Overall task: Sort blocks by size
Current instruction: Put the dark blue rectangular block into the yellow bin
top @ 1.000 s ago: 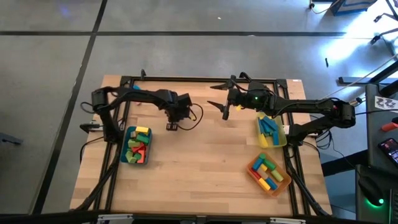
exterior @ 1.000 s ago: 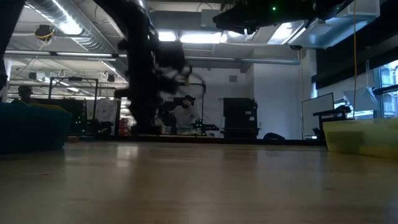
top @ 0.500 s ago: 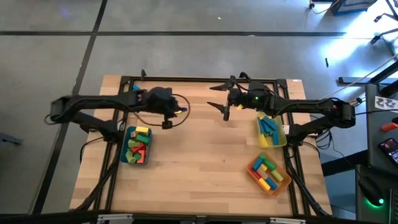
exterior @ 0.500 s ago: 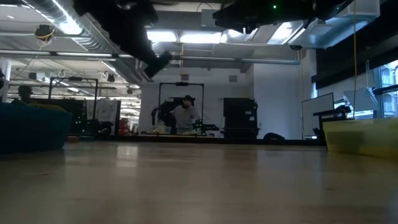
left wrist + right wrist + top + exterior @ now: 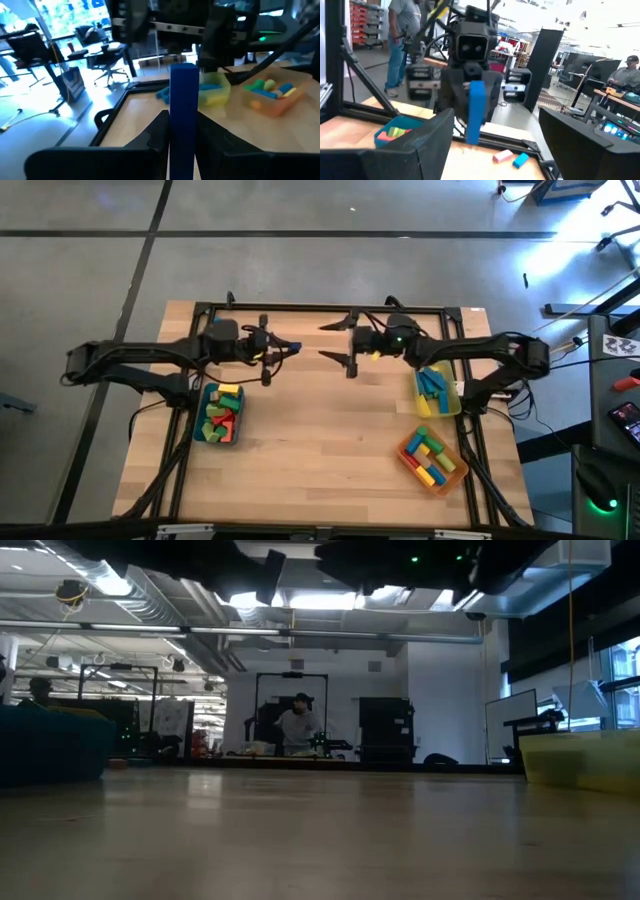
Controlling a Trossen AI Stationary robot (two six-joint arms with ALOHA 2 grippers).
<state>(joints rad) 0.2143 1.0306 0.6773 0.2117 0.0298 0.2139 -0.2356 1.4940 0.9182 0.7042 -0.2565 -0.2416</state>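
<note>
left gripper (image 5: 283, 348) clamped on blue bar (image 5: 182, 107), long axis pointing at right gripper (image 5: 338, 341), whose fingers stand spread, facing it

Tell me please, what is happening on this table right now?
The robot is sorting blocks into trays. The left gripper is raised over the far side of the table, shut on a blue bar. The right gripper faces it with its fingers open and holds nothing. The teal tray, yellow tray and orange tray already hold blocks.
</note>
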